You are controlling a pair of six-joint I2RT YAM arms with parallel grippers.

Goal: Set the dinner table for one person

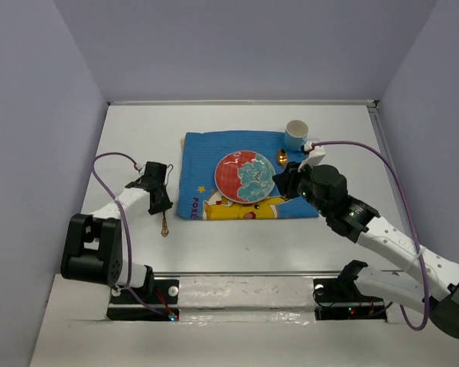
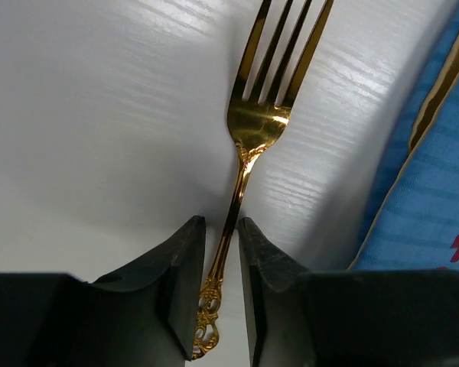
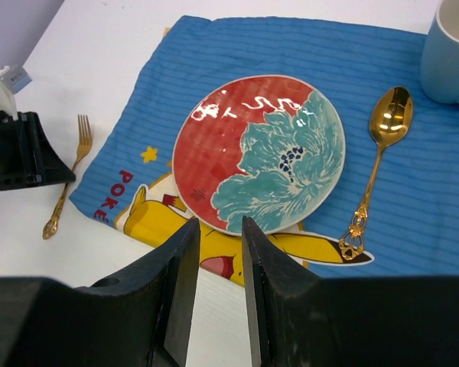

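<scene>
**mat_k:** Plain white table [image 1: 138, 138] with grey walls round it. It fills the whole workspace and everything sits on it. The blue placemat [image 1: 203, 153] is in the middle with the plate [image 1: 245, 177] centred on it. The spoon [image 3: 390, 115] is to the plate's right and the mug [image 1: 296, 134] is at the far right corner. Why is the fork [image 2: 256, 126] off the mat, though?

**yam_fan:** Fork goes left of the plate, so that side makes sense. It's lying flat on bare table just beside the mat's left edge, tines pointing far and roughly parallel to the edge. I'd guess there wasn't much mat left on that side.

**mat_k:** Is the left gripper [image 2: 220, 229] gripping it?

**yam_fan:** Doesn't look like it. The fingers straddle the handle with a narrow gap, and I can see a sliver of table between one finger and the metal. Reads as placing or nudging it, not clamping.

**mat_k:** And the right gripper [image 3: 216, 229]?

**yam_fan:** It's above the near right of the mat, looking down at the plate. Fingers are a narrow slit apart with nothing between them. Probably parked there to stay clear.

**mat_k:** So nearly done?

**yam_fan:** I'd say so. Maybe the fork needs straightening.
</scene>
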